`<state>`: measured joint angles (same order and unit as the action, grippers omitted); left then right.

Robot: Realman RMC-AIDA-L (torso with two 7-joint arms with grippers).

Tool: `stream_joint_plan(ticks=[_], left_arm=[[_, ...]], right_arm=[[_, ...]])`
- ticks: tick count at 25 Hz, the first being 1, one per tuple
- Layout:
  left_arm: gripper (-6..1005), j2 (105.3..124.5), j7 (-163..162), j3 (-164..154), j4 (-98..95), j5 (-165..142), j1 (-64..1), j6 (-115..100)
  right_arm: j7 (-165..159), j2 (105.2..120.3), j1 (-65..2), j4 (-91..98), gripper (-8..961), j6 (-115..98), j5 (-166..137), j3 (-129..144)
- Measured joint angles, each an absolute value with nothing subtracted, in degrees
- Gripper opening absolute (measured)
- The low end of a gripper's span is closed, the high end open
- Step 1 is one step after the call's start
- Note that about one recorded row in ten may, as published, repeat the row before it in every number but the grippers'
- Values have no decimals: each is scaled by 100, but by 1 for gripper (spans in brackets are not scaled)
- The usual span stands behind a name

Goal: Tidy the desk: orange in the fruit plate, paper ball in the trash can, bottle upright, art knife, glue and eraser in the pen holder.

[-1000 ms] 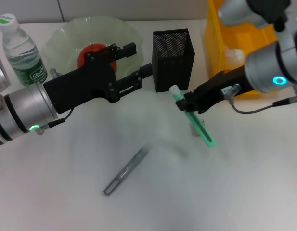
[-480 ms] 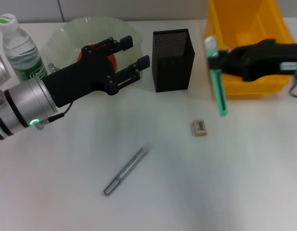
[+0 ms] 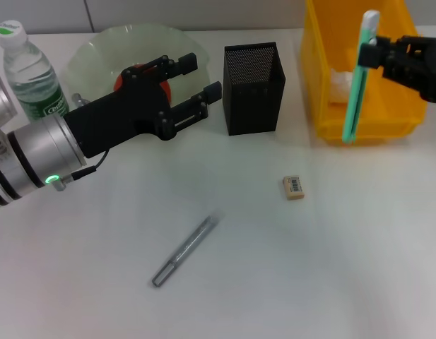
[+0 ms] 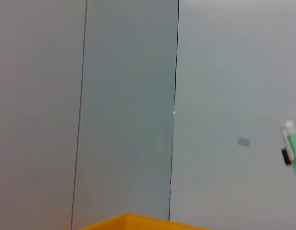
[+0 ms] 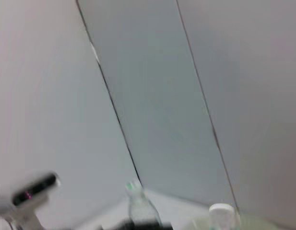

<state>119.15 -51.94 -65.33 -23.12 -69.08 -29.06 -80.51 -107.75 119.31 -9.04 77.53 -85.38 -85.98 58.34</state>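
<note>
A: Where is the art knife (image 3: 357, 83) seen?
B: It is held nearly upright, off the desk (image 3: 331, 268), clamped near its top by the right claw (image 3: 379, 54) at the far right, in front of the yellow trash can (image 3: 323, 106). A white paper ball (image 3: 338, 81) is seen inside that can.

A: And the other claw?
B: The left claw (image 3: 195, 88) is held with its fingers spread apart, over the near rim of the fruit plate (image 3: 90, 49), where the orange (image 3: 127, 76) is lying.

A: What is placed around them?
B: The pen holder (image 3: 253, 88) is stood between plate and can. The bottle (image 3: 30, 74) is stood upright at the far left. The eraser (image 3: 294, 187) is lying near the middle of the desk, and the glue (image 3: 184, 251) nearer, to its left.
</note>
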Motion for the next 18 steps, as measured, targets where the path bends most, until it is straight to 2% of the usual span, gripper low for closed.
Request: stream_joint_plan(ticks=[7, 10, 12, 18], left_arm=[[622, 11918, -5195, -6540, -2312, -6907, -2885, -8098], [622, 11918, -5195, -6539, -2312, -6907, -2873, -8111], [622, 11918, -5195, -6541, -2311, -6907, -2872, -8125], [622, 11918, -5196, -6550, -2311, -6908, -2905, -8179]], right_arm=[[-8842, 11915, -1404, 5566, 189, -9239, -7459, 4976], [-8267, 11829, -1872, 4226, 189, -9630, -7277, 4333], [-7762, 11712, -2229, 3420, 190, -9710, -7298, 4169], [-7239, 11714, -2561, 3221, 190, -9338, -7386, 4313]])
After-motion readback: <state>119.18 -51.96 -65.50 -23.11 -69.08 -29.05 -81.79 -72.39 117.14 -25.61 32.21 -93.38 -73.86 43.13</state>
